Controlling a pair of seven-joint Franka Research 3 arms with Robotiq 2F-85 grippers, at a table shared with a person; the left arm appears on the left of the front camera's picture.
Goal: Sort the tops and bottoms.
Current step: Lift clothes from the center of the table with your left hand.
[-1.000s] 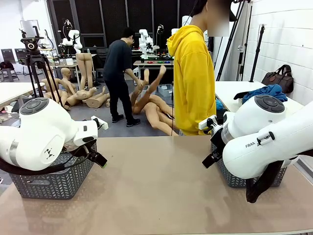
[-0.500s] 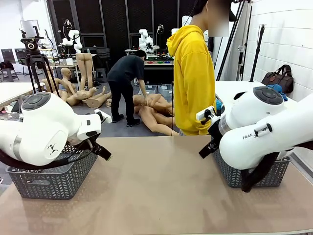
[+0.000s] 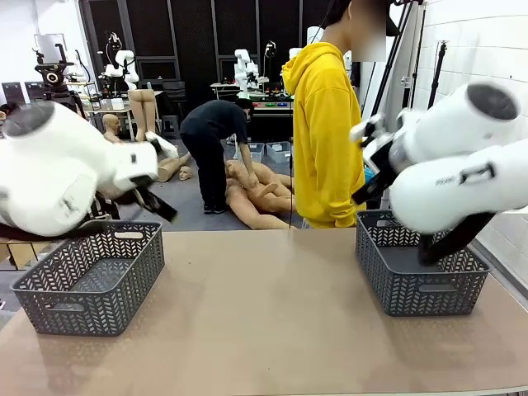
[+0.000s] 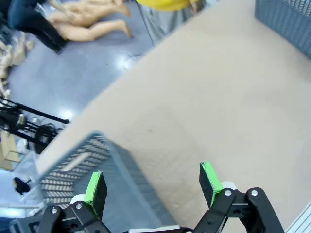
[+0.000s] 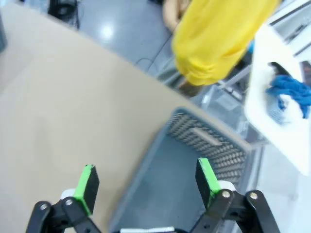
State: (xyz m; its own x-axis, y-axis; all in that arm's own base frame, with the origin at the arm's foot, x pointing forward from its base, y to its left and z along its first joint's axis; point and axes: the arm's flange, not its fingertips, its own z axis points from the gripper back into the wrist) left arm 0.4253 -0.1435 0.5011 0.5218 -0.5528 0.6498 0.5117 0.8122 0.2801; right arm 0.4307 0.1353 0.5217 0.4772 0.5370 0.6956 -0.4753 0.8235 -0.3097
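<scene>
Robotics lab, this one: beyond the tan table [image 3: 272, 322] there's a camera tripod [image 3: 50, 76] off to its left, a cluttered workbench [image 3: 266, 104] straight behind against black wall panels [image 3: 191, 33], and grey floor [image 3: 198, 218] strewn with mannequins between.

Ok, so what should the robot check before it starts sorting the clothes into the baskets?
1. Left gripper open: ok, pads wide apart, over the edge of the left basket.
2. Right gripper open: ok, over the edge of the right basket.
3. Both baskets upright on the table: ok.
4. Clothes within reach: not ok; a blue garment lies on the white side table past the right basket.
5. Person's hands out of the way: cannot tell; the person in yellow stands at the far edge.
</scene>
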